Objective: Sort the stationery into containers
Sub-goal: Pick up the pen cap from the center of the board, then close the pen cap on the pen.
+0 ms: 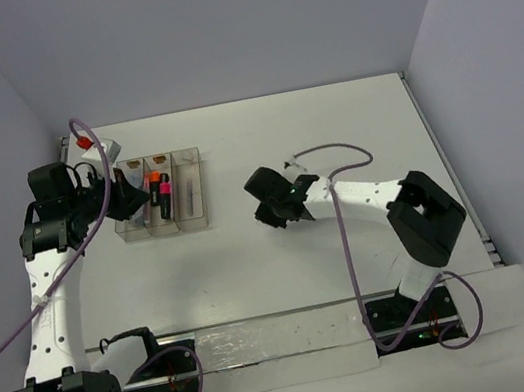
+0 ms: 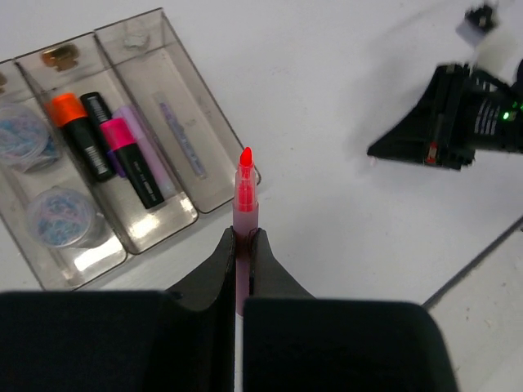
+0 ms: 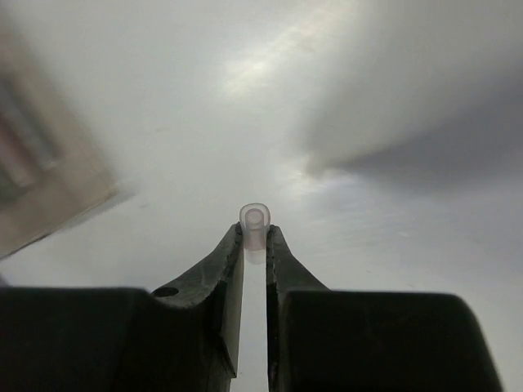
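Observation:
My left gripper [image 2: 243, 237] is shut on a thin pink pen [image 2: 244, 192] with a bare red tip, held above the left part of the clear three-compartment tray [image 2: 208, 175]. From above, this gripper [image 1: 125, 198] sits at the tray's [image 1: 205, 191] left side. The left compartment holds bluish round pieces [image 2: 61, 216]. The middle one holds orange-black [image 2: 82, 135], pink-black [image 2: 131, 159] and purple [image 2: 157, 167] highlighters. The right one holds a thin grey pen [image 2: 176, 131]. My right gripper [image 3: 255, 237] is shut on a small clear pale cap [image 3: 255, 224], at mid table [image 1: 273, 209].
A white camera with an orange part [image 1: 87, 143] sits on the left arm's wrist. Small brownish pieces [image 2: 57, 55] lie at the tray's far ends. The right arm's purple cable [image 1: 351, 241] loops over the table. Grey walls enclose the back and sides.

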`<state>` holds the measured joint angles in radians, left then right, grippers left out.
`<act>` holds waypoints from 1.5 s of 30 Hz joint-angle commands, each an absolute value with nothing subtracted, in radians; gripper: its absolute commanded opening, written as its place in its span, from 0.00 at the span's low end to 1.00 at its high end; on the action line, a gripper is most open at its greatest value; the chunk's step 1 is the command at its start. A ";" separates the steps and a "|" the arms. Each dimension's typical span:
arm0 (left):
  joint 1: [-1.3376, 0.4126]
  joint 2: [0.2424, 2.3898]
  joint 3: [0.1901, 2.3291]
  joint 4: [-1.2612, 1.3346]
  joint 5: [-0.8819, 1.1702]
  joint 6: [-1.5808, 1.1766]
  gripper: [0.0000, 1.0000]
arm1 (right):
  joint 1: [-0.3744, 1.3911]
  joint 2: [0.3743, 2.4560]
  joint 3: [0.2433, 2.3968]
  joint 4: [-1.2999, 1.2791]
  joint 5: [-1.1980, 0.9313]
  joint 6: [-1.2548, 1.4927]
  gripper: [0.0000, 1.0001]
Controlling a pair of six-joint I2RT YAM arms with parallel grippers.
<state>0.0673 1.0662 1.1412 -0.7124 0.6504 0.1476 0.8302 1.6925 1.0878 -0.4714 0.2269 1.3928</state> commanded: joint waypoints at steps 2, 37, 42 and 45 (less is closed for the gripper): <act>0.072 1.101 1.234 -0.803 0.955 0.249 0.00 | 0.862 1.459 1.181 -0.071 0.409 0.742 0.00; 0.035 1.133 1.480 -1.260 1.097 0.584 0.00 | 0.928 1.448 1.262 0.499 -0.278 0.418 0.00; 0.035 1.129 1.461 -1.229 1.097 0.555 0.00 | 0.927 1.480 1.261 0.523 -0.304 0.468 0.00; 0.035 1.129 1.456 -1.208 1.095 0.536 0.00 | 0.929 1.494 1.265 0.531 -0.324 0.496 0.00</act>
<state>0.0380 1.1374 1.4499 -1.2705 1.0534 0.5676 0.9188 1.4780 1.2377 0.4696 -0.2878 0.4493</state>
